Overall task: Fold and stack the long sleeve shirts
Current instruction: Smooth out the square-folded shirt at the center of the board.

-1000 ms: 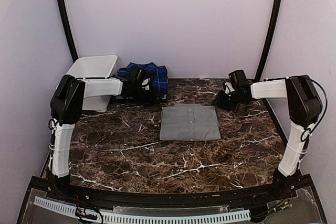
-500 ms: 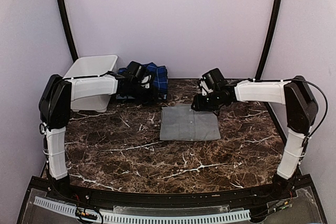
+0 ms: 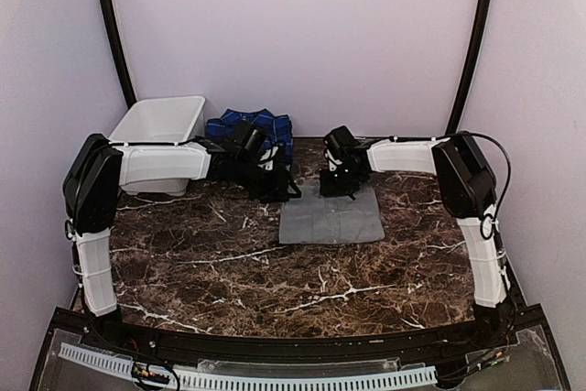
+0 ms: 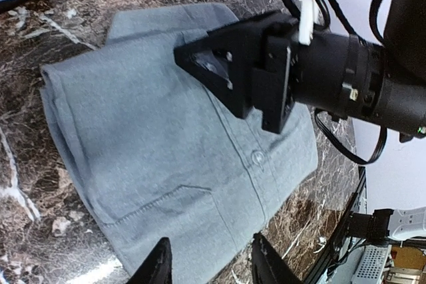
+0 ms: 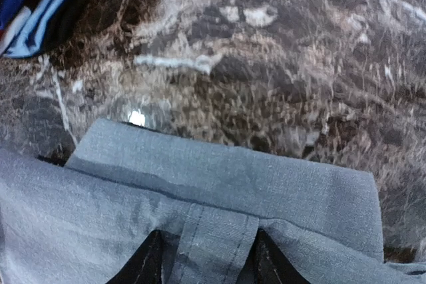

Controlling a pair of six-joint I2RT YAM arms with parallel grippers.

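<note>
The grey shirt (image 3: 331, 215) is seen folded flat in the middle of the table (image 3: 229, 272), with its collar (image 5: 226, 171) turned toward the far wall. The right gripper (image 5: 203, 261) is held over the collar end, jaws partly parted astride the button strip (image 5: 214, 241), with no cloth seen pinched. The left gripper (image 4: 212, 267) is held near the shirt's far left corner, jaws likewise parted and empty. A blue plaid shirt (image 3: 267, 125) lies folded at the far edge beside a white basket (image 3: 160, 121).
</note>
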